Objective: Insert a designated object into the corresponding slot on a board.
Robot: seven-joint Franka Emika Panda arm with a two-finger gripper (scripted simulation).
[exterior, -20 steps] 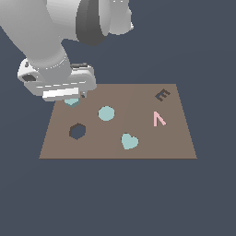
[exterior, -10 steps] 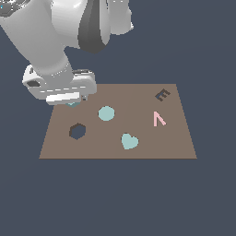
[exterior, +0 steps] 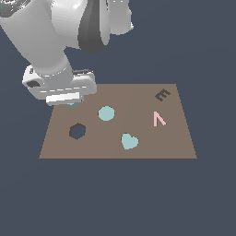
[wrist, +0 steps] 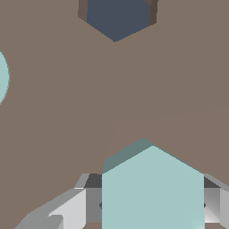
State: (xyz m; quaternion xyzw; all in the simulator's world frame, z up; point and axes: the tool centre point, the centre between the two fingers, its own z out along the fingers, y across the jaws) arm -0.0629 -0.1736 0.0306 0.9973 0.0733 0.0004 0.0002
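teal hexagon block point(wrist: 152, 188) sits pinched between our gripper point(exterior: 71, 100) fingers point(wrist: 58, 210), near the board point(exterior: 179, 147) corner at the exterior view's left. the hexagon hole point(exterior: 77, 131) lies just beyond the block, toward the board's near edge. we judge a short carry that way, flats matched, then lower. the brown surface between looks bare, with the round disc point(exterior: 106, 113) just beside the path.

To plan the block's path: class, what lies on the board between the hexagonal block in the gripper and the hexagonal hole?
Nothing: in the wrist view, only bare brown board separates the hexagonal block from the hexagonal hole. The round disc sits off to one side.
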